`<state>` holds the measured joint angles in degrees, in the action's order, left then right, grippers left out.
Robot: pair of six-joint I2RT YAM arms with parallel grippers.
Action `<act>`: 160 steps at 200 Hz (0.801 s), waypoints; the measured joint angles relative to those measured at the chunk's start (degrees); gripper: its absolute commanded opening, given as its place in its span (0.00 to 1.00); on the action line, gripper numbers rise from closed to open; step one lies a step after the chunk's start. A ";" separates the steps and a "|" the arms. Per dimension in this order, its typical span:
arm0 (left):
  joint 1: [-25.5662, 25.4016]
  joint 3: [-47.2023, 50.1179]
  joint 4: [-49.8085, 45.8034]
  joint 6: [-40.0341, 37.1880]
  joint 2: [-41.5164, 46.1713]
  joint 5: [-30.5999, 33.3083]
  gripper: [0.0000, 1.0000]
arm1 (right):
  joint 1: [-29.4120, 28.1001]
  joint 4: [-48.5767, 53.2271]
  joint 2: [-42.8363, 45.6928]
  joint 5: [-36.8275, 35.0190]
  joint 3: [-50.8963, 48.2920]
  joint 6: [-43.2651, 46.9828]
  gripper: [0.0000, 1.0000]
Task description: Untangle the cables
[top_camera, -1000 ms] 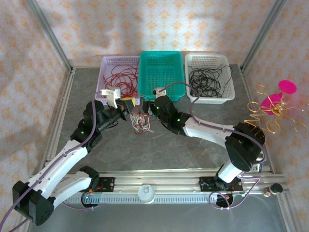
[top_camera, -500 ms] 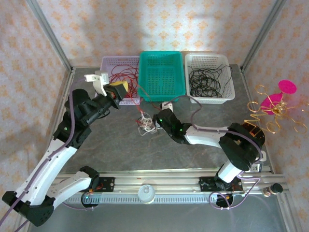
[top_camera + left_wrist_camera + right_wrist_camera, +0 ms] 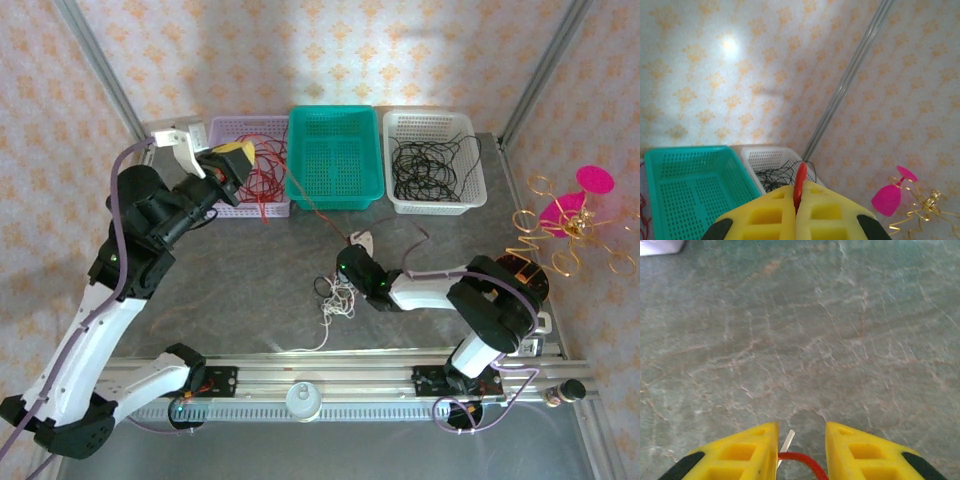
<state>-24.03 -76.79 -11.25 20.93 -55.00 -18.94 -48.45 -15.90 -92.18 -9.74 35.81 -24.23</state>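
Red cable [image 3: 800, 175], clenched in the left gripper [image 3: 796, 190], is stretched toward four o'clock through the released right gripper [image 3: 801, 429].

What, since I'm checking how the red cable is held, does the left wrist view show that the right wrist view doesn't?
Left wrist view: the left tool is shut on a red cable. Beyond it are the teal basket, the white basket holding black cables, and the pink-topped ornament.

Right wrist view: the right tool is open, low over the marbled table, with a white cable end between its fingers.

Shared: yellow fingers with a red strand between them, clamped on the left and lying loose on the right.
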 measured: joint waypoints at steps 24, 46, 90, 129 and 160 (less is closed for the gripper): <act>0.00 -1.40 0.04 0.00 0.02 0.28 0.00 | 0.07 0.04 0.31 -0.59 -1.22 -0.48 0.41; 0.00 -1.44 0.02 0.02 -0.15 0.98 0.00 | 0.31 0.66 1.42 -0.85 -1.38 -0.59 0.45; 0.00 -1.60 0.11 0.15 -0.55 2.93 0.00 | 2.78 3.21 9.46 -0.31 -3.15 0.24 0.57; 0.00 -6.05 0.13 -0.17 -3.48 3.39 0.00 | 6.54 5.55 17.53 2.80 -6.05 2.64 0.67; 0.00 -7.82 0.33 -0.50 -4.92 3.32 0.00 | 6.75 6.88 24.81 8.52 -6.25 6.43 0.69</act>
<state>-24.03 -84.62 -10.92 20.43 -59.92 -15.62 -41.69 -9.02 -67.37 -1.21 29.56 -17.80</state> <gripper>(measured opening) 0.041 0.687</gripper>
